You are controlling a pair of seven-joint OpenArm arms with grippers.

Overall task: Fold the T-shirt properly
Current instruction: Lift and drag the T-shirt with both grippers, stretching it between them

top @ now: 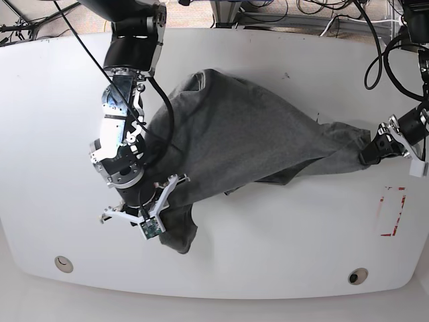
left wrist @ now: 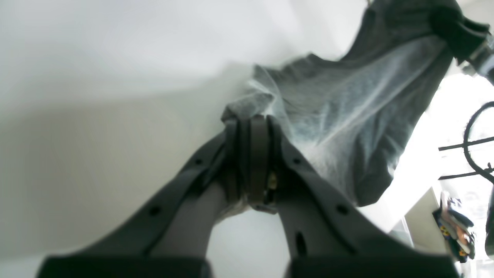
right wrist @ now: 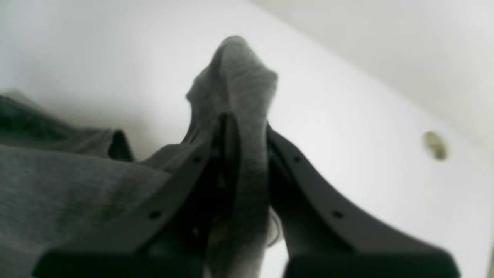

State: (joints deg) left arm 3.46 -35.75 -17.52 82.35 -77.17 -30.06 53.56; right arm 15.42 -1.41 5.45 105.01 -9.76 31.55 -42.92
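**Both jaws clenched on cloth: stretch it flat before lowering**

Jaws of the right gripper (right wrist: 239, 127) pinch a bunched corner of the T-shirt (top: 248, 134); the left gripper (left wrist: 251, 123) clamps another edge. The shirt hangs stretched between them over the white table (top: 268, 261), one end apparently drooping onto it. Best to draw the arms apart evenly, keep tension, and lay the far edge down first.

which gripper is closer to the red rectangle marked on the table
Left. The left gripper, shut on the T-shirt, sits just above the red rectangle; the right gripper is far across the table.
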